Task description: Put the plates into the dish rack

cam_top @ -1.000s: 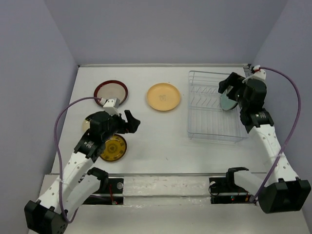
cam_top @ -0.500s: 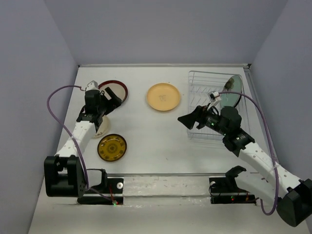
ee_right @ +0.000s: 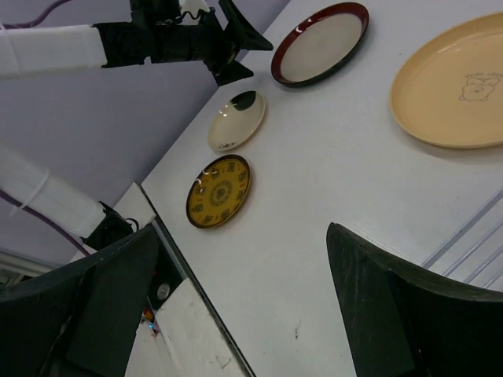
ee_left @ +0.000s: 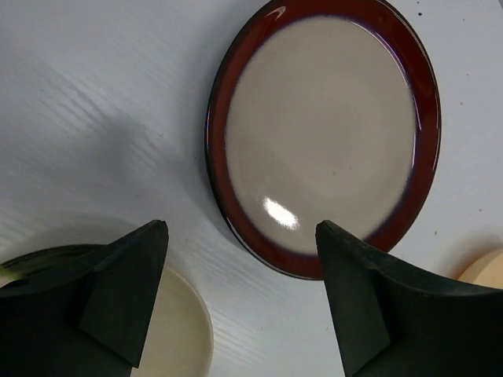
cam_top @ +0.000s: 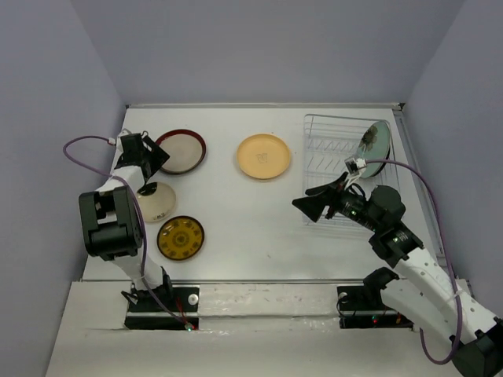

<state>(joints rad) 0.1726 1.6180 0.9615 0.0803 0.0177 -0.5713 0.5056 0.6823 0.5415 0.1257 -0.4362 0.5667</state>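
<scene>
- Lower left of the top view: amber-yellow plate (cam_top: 181,238) flat on the surface (cam_top: 251,228), black-and-cream plate (cam_top: 155,201) just above it.
- Centre-right: right claw (cam_top: 309,196) spread wide, empty, by the near-left corner of the dish rack (cam_top: 334,145).
- Upper left: left claw (ee_left: 241,228) spread wide, empty; red-rimmed plate (ee_left: 322,133) lies flat just beyond its tips.
- Top centre: peach plate (cam_top: 264,155), flat.
- Upper right: teal plate (cam_top: 374,141) on edge in the dish rack, well apart from the right claw.

table (cam_top: 259,220): white, matte | walls (cam_top: 259,47): pale lavender, on three sides | shiny strip (cam_top: 267,297): along table's near edge
</scene>
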